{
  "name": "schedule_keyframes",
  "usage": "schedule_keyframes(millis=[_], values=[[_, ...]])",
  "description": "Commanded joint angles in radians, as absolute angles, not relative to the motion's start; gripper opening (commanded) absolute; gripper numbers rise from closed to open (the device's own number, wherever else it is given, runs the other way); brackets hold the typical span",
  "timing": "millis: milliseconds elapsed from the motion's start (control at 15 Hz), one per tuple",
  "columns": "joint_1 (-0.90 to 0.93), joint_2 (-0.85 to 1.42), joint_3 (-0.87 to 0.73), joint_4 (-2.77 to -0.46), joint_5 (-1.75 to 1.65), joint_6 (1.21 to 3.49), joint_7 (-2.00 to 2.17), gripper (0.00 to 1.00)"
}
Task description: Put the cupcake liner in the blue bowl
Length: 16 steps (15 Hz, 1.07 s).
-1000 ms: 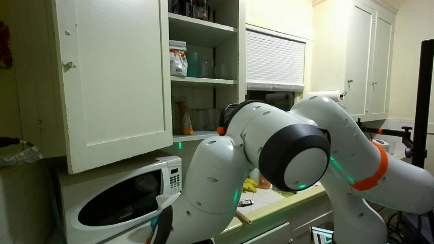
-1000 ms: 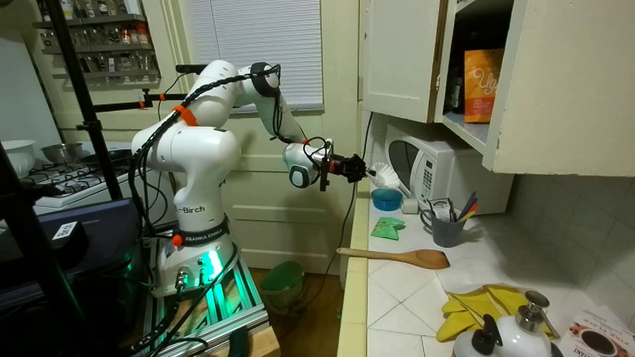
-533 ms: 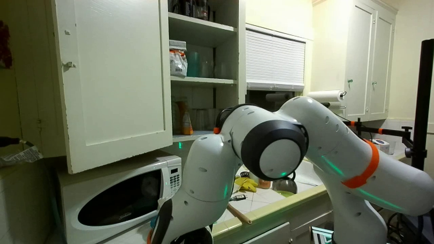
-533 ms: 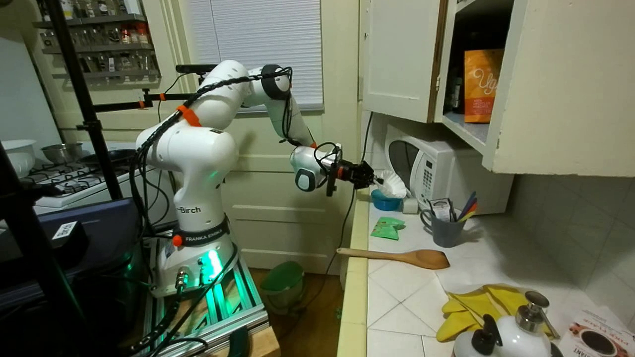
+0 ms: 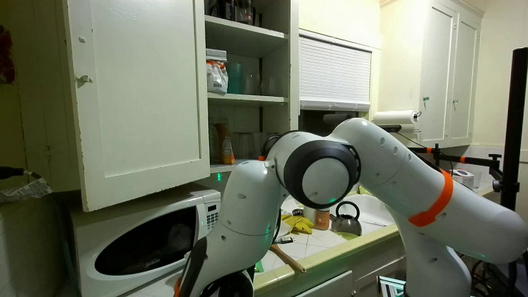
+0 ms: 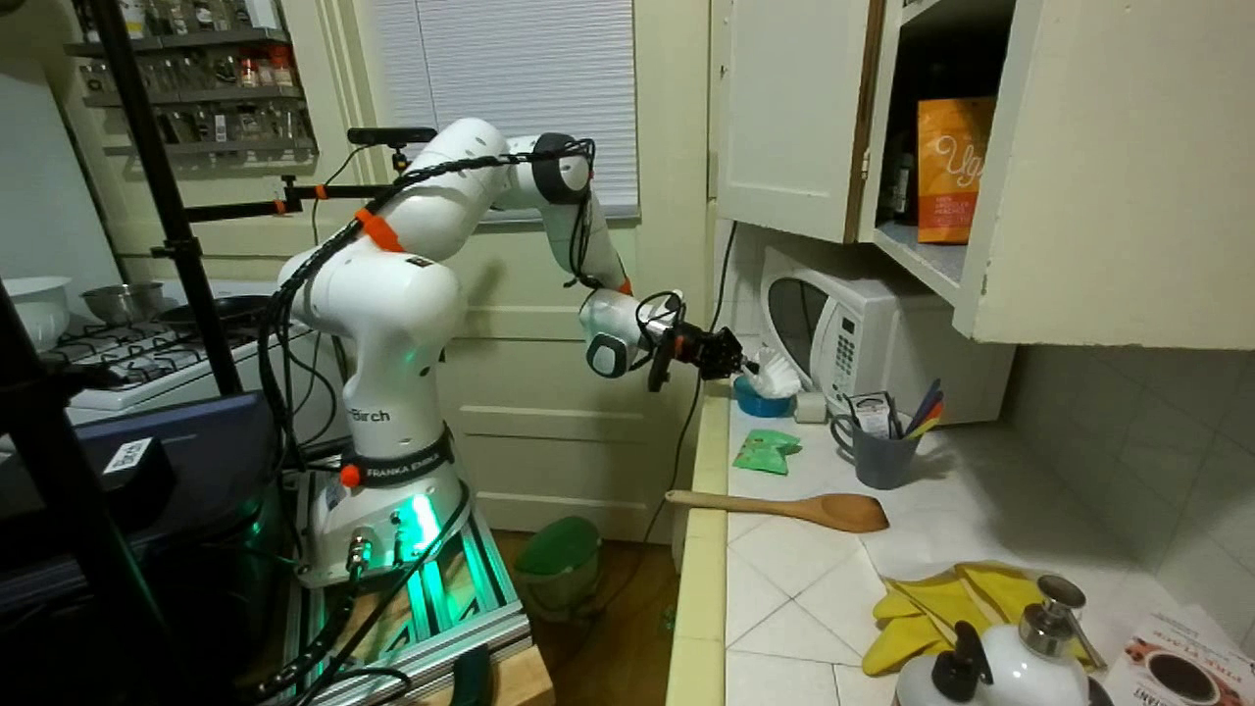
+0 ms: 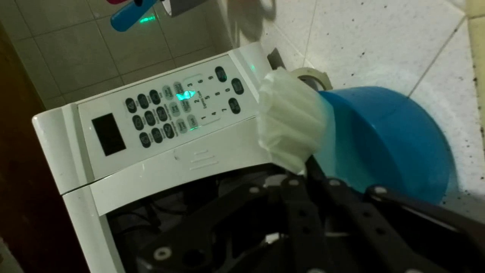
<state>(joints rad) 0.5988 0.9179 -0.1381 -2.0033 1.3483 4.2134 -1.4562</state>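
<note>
The hand [image 6: 751,367] is pressed together, pinching one edge of the cupcake liner [image 7: 291,119]. In the wrist view, the cupcake liner overlaps the rim of the blue bowl [image 7: 411,129] on the side facing the microwave [image 7: 151,121]; contact cannot be determined. The blue bowl rests upright on the surface [image 6: 794,628], near a green packet [image 6: 767,452].

1 white, pleated cupcake liner [image 7: 291,117] is held pinched and tilted just beside the rim of 1 round, smooth-sided blue bowl [image 7: 409,144], which is set upright; whether the rim is touched cannot be told.
</note>
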Motion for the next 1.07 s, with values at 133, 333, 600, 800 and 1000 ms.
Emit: schedule_keyframes(millis=[133, 333, 600, 800, 1000], values=[[0.534, 0.896, -0.051, -1.987, 1.353, 4.263, -1.551, 0.54], [0.515, 0.849, -0.006, -2.015, 1.315, 4.263, -1.485, 0.76], [0.533, 0.776, -0.007, -2.042, 1.297, 4.243, -1.38, 1.0], [0.525, 0.724, 0.008, -2.073, 1.235, 4.242, -1.3, 1.0], [0.518, 0.663, 0.026, -2.123, 1.161, 4.242, -1.153, 1.0]])
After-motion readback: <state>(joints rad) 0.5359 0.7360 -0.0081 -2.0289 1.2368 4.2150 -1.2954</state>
